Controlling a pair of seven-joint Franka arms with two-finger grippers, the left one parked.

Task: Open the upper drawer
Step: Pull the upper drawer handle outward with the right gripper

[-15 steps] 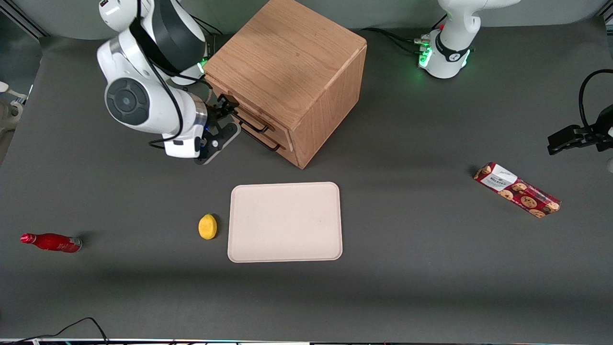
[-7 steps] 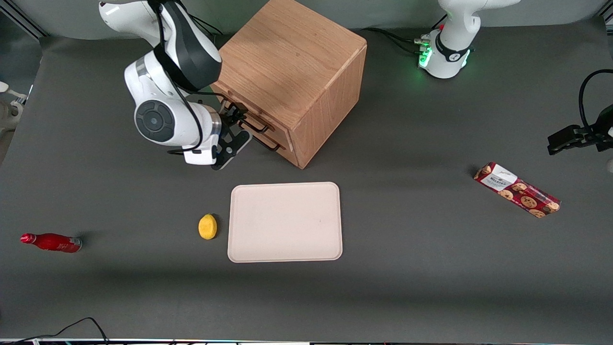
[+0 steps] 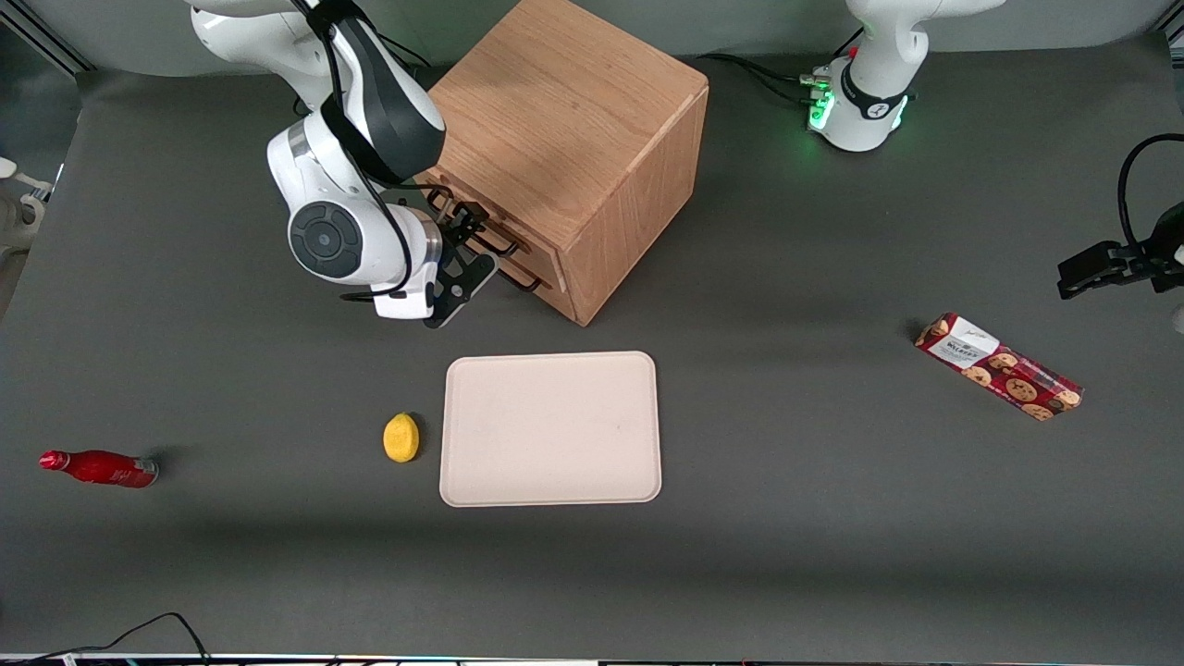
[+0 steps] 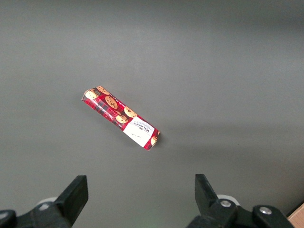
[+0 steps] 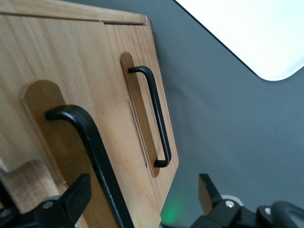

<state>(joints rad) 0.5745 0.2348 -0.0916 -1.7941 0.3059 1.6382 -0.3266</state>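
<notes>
Here, black two-finger gripper (image 3: pixel 460 233) of the right arm, fingers spread apart around the thin black bar handle (image 5: pixel 97 156) of the light oak upper drawer (image 3: pixel 481 218) in the wooden cube cabinet (image 3: pixel 564 139): placed so for closing, then pulling. Drawer not yet out.

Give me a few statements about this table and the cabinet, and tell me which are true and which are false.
1. The gripper is open at the upper drawer's handle. True.
2. The lemon lies on the tray. False: it lies on the table beside the tray.
3. The red bottle lies on its side. True.
4. The upper drawer is pulled fully out. False: it looks shut.
5. The cookie box lies toward the parked arm's end. True.
</notes>
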